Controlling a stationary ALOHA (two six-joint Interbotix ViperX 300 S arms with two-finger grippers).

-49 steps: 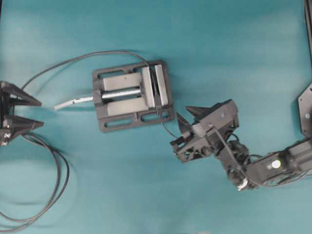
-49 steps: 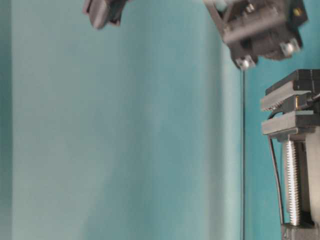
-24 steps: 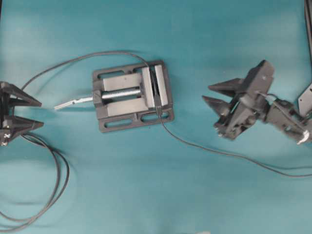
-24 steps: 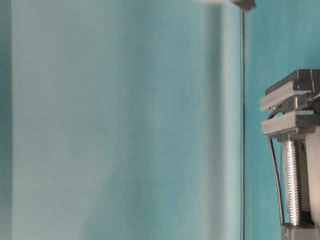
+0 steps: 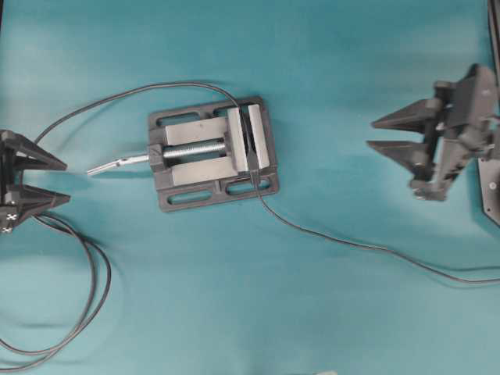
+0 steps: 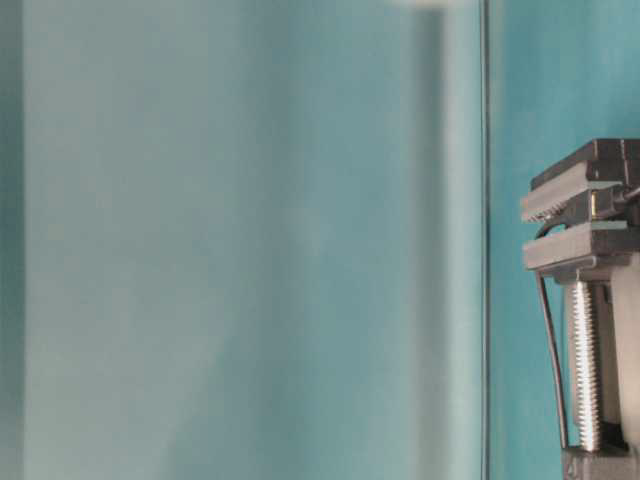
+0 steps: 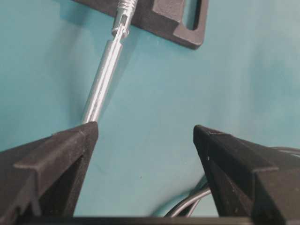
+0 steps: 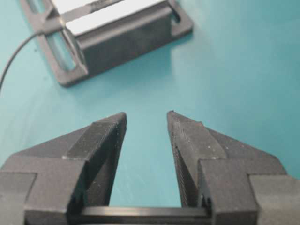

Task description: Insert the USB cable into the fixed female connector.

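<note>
The USB cable (image 5: 344,241) is a thin dark strand running from the right table edge to the grey vise (image 5: 194,170). Its plug (image 5: 253,173) sits at the slot between the vise jaws, where the fixed female connector (image 5: 244,139) is clamped. How deep the plug sits cannot be told. From table level the connector (image 6: 598,205) shows between the jaw plates. My right gripper (image 5: 370,134) hovers open and empty far right of the vise; in its wrist view the right gripper (image 8: 146,115) holds nothing. My left gripper (image 5: 66,183) is open at the left edge, and its wrist view shows the left gripper (image 7: 143,129) empty.
The vise's silver screw handle (image 5: 117,163) points left toward my left gripper, with the handle (image 7: 105,79) just ahead of one finger. The thicker black cable (image 5: 94,301) loops on the table at the lower left. A dark mount plate (image 5: 492,183) sits at the right edge.
My right gripper has pulled away from the vise to the far right, open and empty. The USB cable stays at the vise. The left gripper has not moved.
</note>
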